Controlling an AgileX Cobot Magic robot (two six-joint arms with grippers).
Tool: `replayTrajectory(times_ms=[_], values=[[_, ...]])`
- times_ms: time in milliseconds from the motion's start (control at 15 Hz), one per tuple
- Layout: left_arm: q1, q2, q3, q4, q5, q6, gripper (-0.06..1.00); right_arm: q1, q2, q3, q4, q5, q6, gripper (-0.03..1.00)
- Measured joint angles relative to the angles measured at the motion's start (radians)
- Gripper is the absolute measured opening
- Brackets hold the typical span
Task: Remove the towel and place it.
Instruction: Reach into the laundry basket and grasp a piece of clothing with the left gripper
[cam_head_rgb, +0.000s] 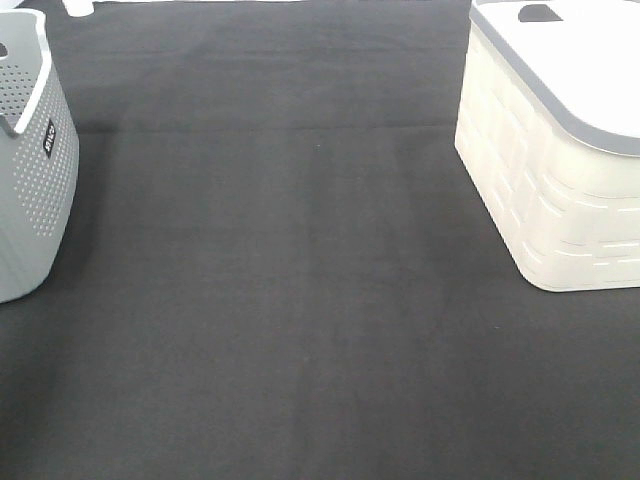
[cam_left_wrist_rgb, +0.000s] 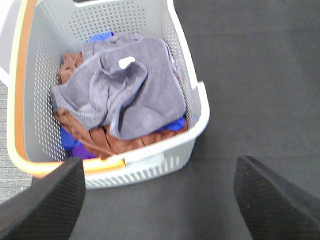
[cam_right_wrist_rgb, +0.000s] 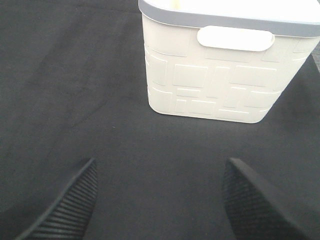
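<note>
Grey-lavender towel lies crumpled on top of other cloths in the perforated basket — uppermost, so easy to pinch. Left gripper hovers outside it, jaws apart, empty; right gripper, equally wide, faces the cream bin — likely the drop-off.

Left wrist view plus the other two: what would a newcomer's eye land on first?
The crumpled grey-lavender microfibre towel with its small white tag, lying on top of brown and blue cloths in the grey perforated plastic basket at the table's left side. Next, the cream plastic basket with a grey rim at the right, on the black felt-like table cover.
</note>
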Motion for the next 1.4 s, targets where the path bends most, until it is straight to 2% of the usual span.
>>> replayTrajectory(times_ms=[200, 467, 533, 733, 1000, 1200, 1400], values=[[0.0, 0.165, -0.141, 0.047, 0.021, 0.0, 0.76, 0.0, 0.0, 0.0, 0.0, 0.0, 0.0, 0.7], [0.0, 0.378, -0.32, 0.189, 0.118, 0.01, 0.76, 0.0, 0.0, 0.0, 0.0, 0.0, 0.0, 0.7], [0.0, 0.446, -0.365, 0.25, 0.14, 0.04, 0.76, 0.0, 0.0, 0.0, 0.0, 0.0, 0.0, 0.7], [0.0, 0.543, -0.392, 0.336, 0.132, 0.217, 0.76, 0.0, 0.0, 0.0, 0.0, 0.0, 0.0, 0.7], [0.0, 0.673, -0.393, 0.425, 0.025, 0.518, 0.76, 0.0, 0.0, 0.0, 0.0, 0.0, 0.0, 0.7], [0.005, 0.751, -0.393, 0.435, -0.091, 0.603, 0.76, 0.0, 0.0, 0.0, 0.0, 0.0, 0.0, 0.7], [0.055, 0.818, -0.393, 0.378, -0.163, 0.615, 0.76, 0.0, 0.0, 0.0, 0.0, 0.0, 0.0, 0.7]])
